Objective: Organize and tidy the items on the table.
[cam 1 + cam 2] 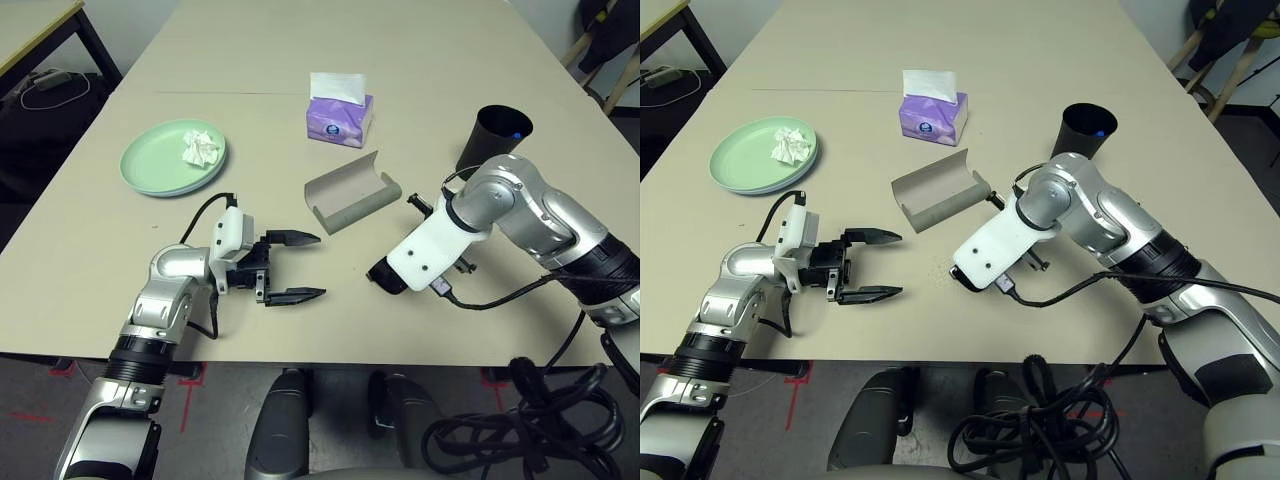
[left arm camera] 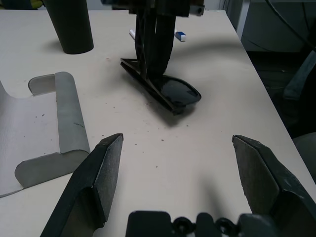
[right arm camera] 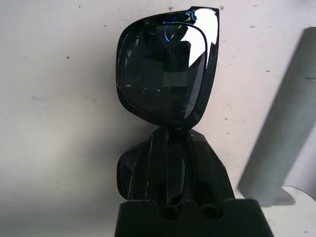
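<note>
Right wrist view, right tool gripping sunglasses

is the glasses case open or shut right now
Open. The grey glasses case lies on the table as an upright trough, its hollow inside showing and empty; the sunglasses are outside it, held in the right gripper.

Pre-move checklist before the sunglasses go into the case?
1. Right tool shut on the black plastic sunglasses: ok.
2. Sunglasses folded: ok.
3. Grey oblong glasses case open, hollow facing up: ok.
4. Case hollow empty: ok.
5. Left tool open, holding nothing, apart from the case: ok.
6. Sunglasses lifted clear of the light beige table: cannot tell.
</note>
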`<state>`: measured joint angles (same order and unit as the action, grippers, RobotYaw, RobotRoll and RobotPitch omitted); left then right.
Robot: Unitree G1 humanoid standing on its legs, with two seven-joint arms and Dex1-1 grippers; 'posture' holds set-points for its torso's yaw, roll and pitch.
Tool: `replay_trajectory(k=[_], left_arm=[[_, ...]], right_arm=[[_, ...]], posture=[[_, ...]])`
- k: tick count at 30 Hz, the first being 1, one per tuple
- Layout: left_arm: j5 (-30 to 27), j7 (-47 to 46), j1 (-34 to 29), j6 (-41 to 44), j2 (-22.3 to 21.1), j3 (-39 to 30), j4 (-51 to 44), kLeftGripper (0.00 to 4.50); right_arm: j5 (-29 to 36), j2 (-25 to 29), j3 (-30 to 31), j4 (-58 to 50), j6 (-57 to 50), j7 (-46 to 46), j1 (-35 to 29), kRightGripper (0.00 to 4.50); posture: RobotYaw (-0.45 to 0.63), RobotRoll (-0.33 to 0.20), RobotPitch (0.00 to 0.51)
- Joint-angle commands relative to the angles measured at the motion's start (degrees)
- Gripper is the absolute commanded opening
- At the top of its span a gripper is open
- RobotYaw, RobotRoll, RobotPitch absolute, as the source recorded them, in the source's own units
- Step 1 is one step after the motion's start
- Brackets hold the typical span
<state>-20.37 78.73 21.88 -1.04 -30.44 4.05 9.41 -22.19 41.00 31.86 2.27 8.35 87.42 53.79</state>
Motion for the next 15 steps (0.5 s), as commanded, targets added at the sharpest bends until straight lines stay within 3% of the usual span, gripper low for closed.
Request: replay_trajectory(k=[1, 6, 15], left_arm=[[-0.05, 0.09, 0.04, 0.01, -0.32, 0.85, -0.73, 4.50], [-0.07, -0.60, 0.43, 0.25, -0.60, 0.33, -0.71, 4.50], [-0.20, -2.40, 0.12, 1.84, -1.82, -0.38, -2.57, 4.50]], right_arm=[[2.44, 0.57, -2.25, -0.45, -0.42, 0.89, 2.06, 0.36], [1.76, -1.89, -3.42, 4.94, -0.26, -2.91, 7.63, 0.36], [-7.35, -12.46, 0.15, 25.82, 6.44, -18.87, 17.46, 0.36]], posture=[[0.16, 0.000, 0.160], [0.15, 0.000, 0.156], [0.19, 0.000, 0.156]])
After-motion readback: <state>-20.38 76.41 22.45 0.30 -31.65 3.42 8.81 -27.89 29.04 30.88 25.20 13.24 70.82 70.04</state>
